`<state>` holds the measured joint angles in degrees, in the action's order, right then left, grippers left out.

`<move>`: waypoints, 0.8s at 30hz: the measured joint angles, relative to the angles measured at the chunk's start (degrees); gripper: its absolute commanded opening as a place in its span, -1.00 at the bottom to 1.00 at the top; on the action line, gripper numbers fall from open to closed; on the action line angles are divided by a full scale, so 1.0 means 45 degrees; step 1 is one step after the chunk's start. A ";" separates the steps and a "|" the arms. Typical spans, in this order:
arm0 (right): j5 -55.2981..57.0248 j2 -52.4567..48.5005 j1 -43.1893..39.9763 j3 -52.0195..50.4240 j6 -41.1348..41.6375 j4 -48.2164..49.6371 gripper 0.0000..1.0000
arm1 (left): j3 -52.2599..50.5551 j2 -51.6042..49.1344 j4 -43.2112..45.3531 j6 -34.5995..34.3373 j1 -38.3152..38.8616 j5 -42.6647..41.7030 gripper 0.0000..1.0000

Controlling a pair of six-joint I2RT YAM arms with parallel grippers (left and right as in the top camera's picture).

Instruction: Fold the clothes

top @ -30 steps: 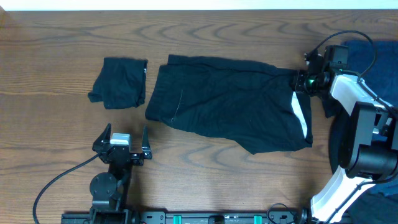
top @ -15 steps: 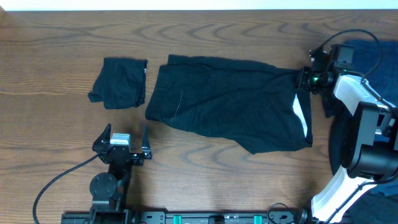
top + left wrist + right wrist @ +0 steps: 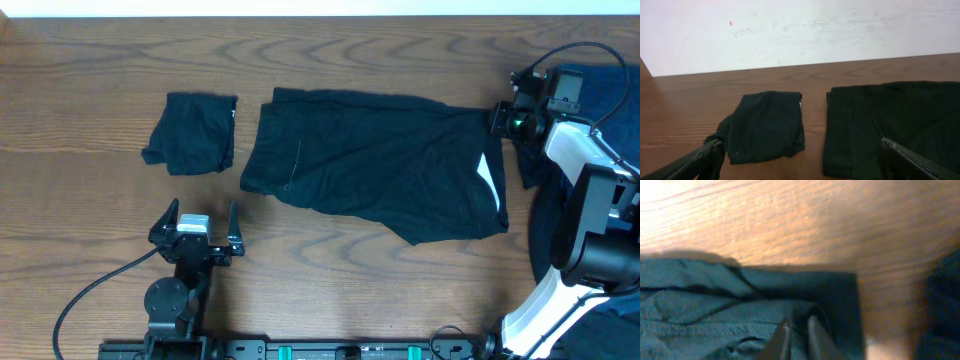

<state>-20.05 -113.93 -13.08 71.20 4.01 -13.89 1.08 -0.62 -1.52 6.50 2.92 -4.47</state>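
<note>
Black garment (image 3: pixel 380 165) dragged rightward; corner pinched between right jaws.

A brown wood-grain tabletop (image 3: pixel 90 90) is seen from above, its grain drawn in long wavy loops running from left to right. Along its far edge a narrow white strip (image 3: pixel 300 7) is shown. In the left wrist view the wood is met at the back by a white, faintly scuffed wall (image 3: pixel 850 35), on which a small red speck (image 3: pixel 730 23) is marked. In the right wrist view the grain is blurred and brightly lit at the upper left.
</note>
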 measured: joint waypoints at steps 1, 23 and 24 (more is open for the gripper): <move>0.0107 0.0005 0.0000 0.0000 0.0044 0.0049 -0.39 | 0.0000 0.0000 0.0000 0.0000 0.0000 0.0005 0.96; -0.0267 0.3089 0.0000 0.0267 0.0277 -0.7130 0.11 | 0.0000 0.0000 0.0160 -0.0005 0.0000 -0.0214 0.96; -0.0287 0.3089 0.0000 0.0267 0.0248 -0.7451 0.12 | 0.0000 0.0000 0.0165 -0.0010 0.0000 -0.0359 0.96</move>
<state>-21.34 -100.03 -13.08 72.40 5.13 -47.42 1.08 -0.62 -0.78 6.46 2.92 -6.09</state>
